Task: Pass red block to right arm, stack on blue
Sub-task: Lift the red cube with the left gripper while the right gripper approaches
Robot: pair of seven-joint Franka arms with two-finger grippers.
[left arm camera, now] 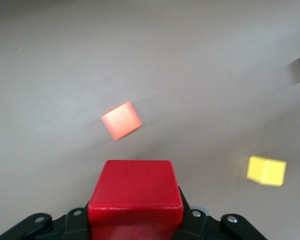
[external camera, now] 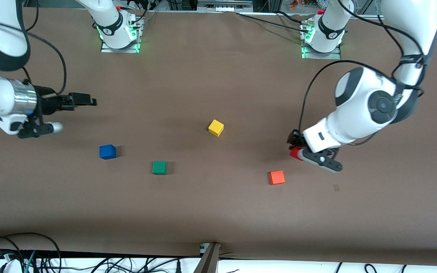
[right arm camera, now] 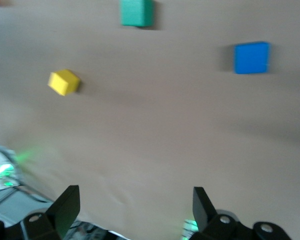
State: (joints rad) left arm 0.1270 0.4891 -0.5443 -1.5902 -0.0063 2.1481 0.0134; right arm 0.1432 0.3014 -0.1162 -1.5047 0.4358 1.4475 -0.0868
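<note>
My left gripper (external camera: 295, 148) is shut on the red block (external camera: 295, 153) and holds it well above the table, close to the orange cube. In the left wrist view the red block (left arm camera: 135, 192) fills the space between the jaws. The blue cube (external camera: 107, 151) sits on the table toward the right arm's end; it also shows in the right wrist view (right arm camera: 251, 57). My right gripper (external camera: 85, 100) is open and empty, held above the table toward the right arm's end, not over any cube. Its fingers (right arm camera: 65, 202) stand wide apart.
An orange cube (external camera: 277, 177) lies nearer the front camera than the red block. A yellow cube (external camera: 216, 127) lies mid-table. A green cube (external camera: 159, 167) lies beside the blue cube, toward the middle. Cables run along the table's front edge.
</note>
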